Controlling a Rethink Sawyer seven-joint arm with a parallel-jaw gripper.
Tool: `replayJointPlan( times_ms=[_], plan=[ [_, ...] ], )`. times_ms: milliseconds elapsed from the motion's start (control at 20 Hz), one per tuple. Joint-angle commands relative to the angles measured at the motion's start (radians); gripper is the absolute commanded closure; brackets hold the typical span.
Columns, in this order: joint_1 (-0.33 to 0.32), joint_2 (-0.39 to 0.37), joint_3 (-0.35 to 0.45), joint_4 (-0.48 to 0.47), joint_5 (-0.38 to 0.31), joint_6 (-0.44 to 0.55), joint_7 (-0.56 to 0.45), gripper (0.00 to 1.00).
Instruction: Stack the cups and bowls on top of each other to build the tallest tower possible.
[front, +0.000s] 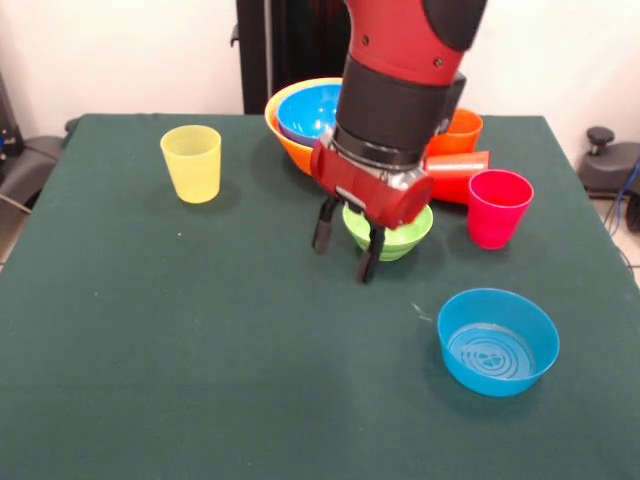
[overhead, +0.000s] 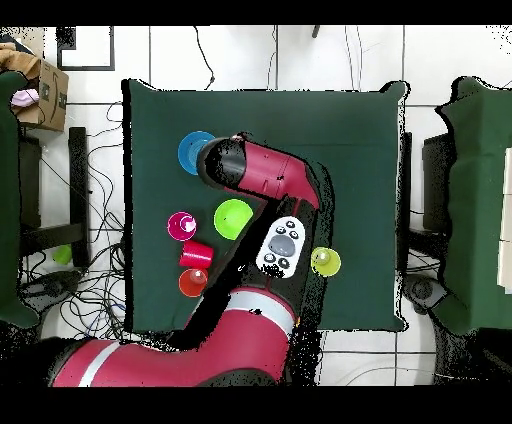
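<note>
The claw (front: 346, 251) is hanging released and empty just in front of the green bowl (front: 400, 232), so it is needing to line up squarely over the rim before closing.

Green bowl (overhead: 232, 218) just beside magenta cup (overhead: 181, 226), under red arm (overhead: 268, 173).

The red arm (front: 400, 40) has black cylindrical joint bands, a white oval button panel, and a hand (front: 346, 250) with two slim black fingers (front: 324, 226).
</note>
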Motion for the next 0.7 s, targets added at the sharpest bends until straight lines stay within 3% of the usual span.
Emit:
replayJointPlan(
  times_ms=[50, 700],
  plan=[
    [0.06, 0.117, 0.033, -0.15, 0.099, 0.118, 0.301, 0.0],
    [0.174, 0.104, -0.025, -0.197, 0.19, 0.269, 0.473, 0.0]
  ],
)
